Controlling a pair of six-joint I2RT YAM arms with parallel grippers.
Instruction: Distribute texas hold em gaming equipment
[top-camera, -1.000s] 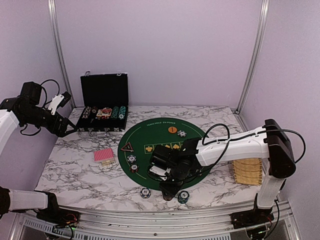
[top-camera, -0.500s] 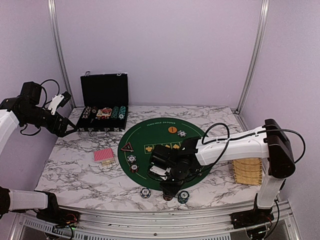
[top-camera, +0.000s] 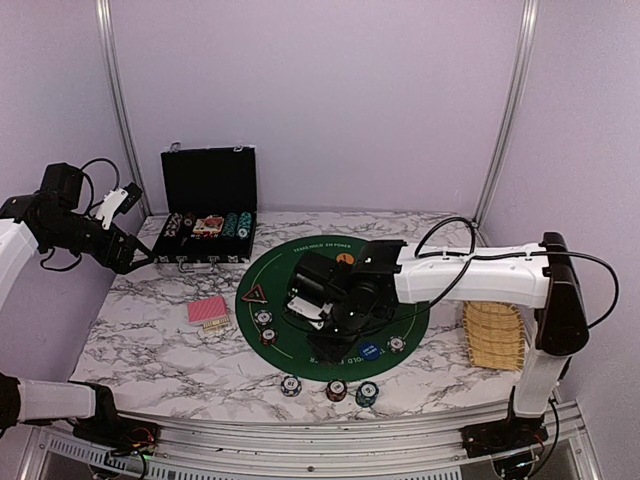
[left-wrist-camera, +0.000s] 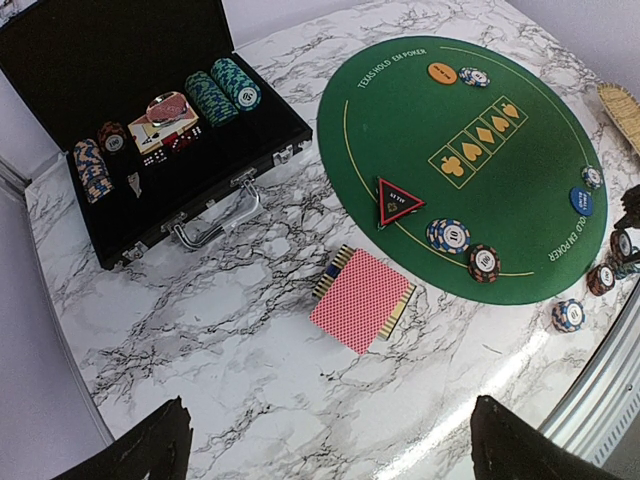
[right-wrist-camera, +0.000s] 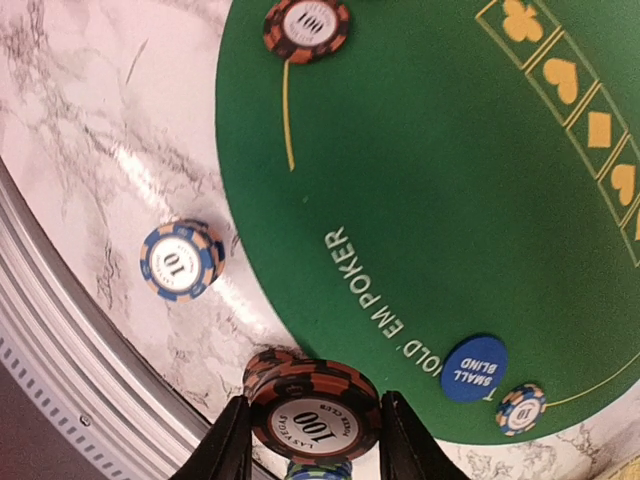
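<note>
We are drawing the right gripper (right-wrist-camera: 313, 432) away from the loose chips (top-camera: 336, 388) at the table's (top-camera: 150, 340) six o'clock edge and back over the green mat (top-camera: 300, 270). Its fingers are clamping a red-and-black 100 chip (right-wrist-camera: 313, 418), so we are likely carrying that chip to a seat. We are holding the left gripper (left-wrist-camera: 328, 440) spread wide at nine o'clock.

Green mat (top-camera: 275, 275): "TEXAS HOLD 'EM POKER" on its rim at 12 and 6 o'clock. Blue button (right-wrist-camera: 474, 369): "SMALL BLIND". Red-black chip (right-wrist-camera: 315, 418) pinched in right hand (right-wrist-camera: 313, 440): "100". Blue-orange chip (right-wrist-camera: 180, 260), at its 10 o'clock, on the bench (right-wrist-camera: 90, 130): "10". Black triangle (left-wrist-camera: 398, 200): lettering too blurred to read.
</note>
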